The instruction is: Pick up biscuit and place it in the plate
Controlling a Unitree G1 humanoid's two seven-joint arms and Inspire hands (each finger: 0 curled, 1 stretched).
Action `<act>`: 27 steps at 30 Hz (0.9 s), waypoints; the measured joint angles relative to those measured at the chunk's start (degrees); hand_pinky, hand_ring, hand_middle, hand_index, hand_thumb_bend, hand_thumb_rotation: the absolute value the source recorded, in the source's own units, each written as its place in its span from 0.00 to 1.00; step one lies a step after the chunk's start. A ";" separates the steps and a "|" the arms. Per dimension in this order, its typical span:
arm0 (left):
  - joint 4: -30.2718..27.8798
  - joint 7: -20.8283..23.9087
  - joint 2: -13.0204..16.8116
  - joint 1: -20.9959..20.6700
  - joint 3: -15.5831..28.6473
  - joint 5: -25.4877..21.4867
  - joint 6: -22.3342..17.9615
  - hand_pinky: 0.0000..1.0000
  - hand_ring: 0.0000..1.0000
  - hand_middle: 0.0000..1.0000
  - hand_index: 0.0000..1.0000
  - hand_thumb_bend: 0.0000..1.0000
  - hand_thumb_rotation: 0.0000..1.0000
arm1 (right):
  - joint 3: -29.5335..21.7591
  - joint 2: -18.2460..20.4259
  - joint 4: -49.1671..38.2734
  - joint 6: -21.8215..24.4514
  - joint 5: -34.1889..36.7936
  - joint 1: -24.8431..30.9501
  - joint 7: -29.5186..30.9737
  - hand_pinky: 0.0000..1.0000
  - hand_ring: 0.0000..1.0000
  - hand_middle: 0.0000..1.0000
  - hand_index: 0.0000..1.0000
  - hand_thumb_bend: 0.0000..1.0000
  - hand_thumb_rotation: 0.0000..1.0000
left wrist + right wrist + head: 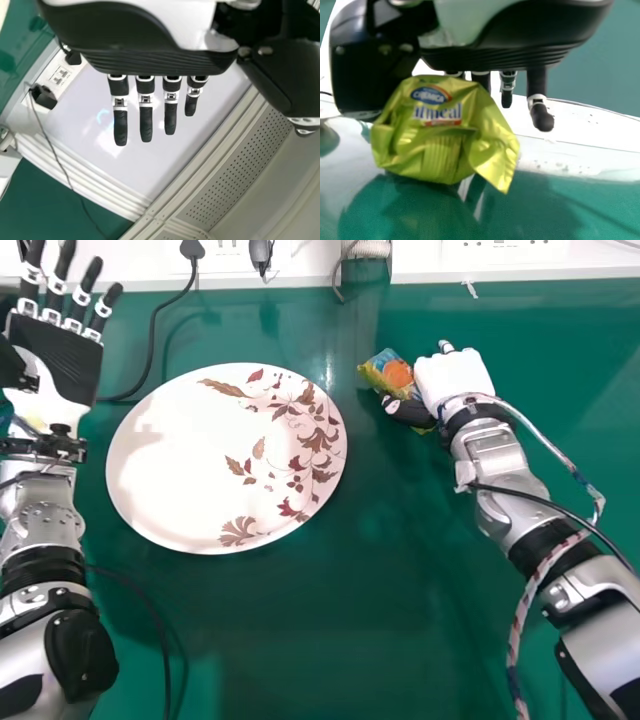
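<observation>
The biscuit packet (388, 368) is sitting against the palm side of the right robot hand (456, 378); that hand is gripping it. The left robot hand (58, 352) is spreading straight, released.

Green table (300, 640): plate (165, 465), cable (151, 345), perhaps biscuit (440, 145)

Notes on the covered and the cropped.
Head view: right hand (450, 378) covers part of the biscuit packet (385, 368); top edge clips left hand (55, 355) at a fingertip, also the socket strip (570, 258). Right wrist view: packet hides part of that hand; biscuit itself hidden inside wrapper (440, 145).
</observation>
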 measured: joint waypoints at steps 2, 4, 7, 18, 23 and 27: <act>0.36 -0.43 0.21 -0.04 0.00 0.01 0.19 0.62 0.75 0.80 0.96 1.00 0.68 | -0.32 -0.29 -1.46 -0.42 0.24 0.70 0.30 0.09 0.16 0.47 0.49 0.51 0.00; 0.95 -0.65 0.40 -0.08 0.00 0.05 0.08 0.57 0.72 0.74 0.95 1.00 0.68 | -0.69 -0.57 -2.60 -0.50 0.32 1.35 0.81 0.09 0.16 0.47 0.49 0.51 0.00; 1.64 -1.71 0.85 -0.09 0.00 0.07 -0.22 0.50 0.68 0.72 0.94 1.00 0.66 | -1.49 -1.37 -5.04 -0.44 0.49 1.79 2.78 0.09 0.17 0.47 0.49 0.51 0.00; 5.82 -3.53 2.38 -0.88 -0.02 0.65 -3.17 0.44 0.60 0.71 0.84 1.00 0.65 | -7.51 -4.54 -20.63 1.50 1.75 3.62 11.13 0.13 0.19 0.47 0.49 0.52 0.00; 7.92 -5.21 3.20 -1.60 -0.06 1.12 -4.21 0.45 0.61 0.72 0.81 1.00 0.69 | -9.21 -5.36 -25.04 1.66 0.74 4.69 11.12 0.16 0.22 0.47 0.49 0.52 0.00; 8.56 -5.48 3.28 -1.64 -0.08 1.23 -4.25 0.47 0.61 0.72 0.81 0.97 0.66 | -10.79 -5.33 -28.38 1.60 0.41 5.55 11.02 0.17 0.22 0.47 0.49 0.52 0.00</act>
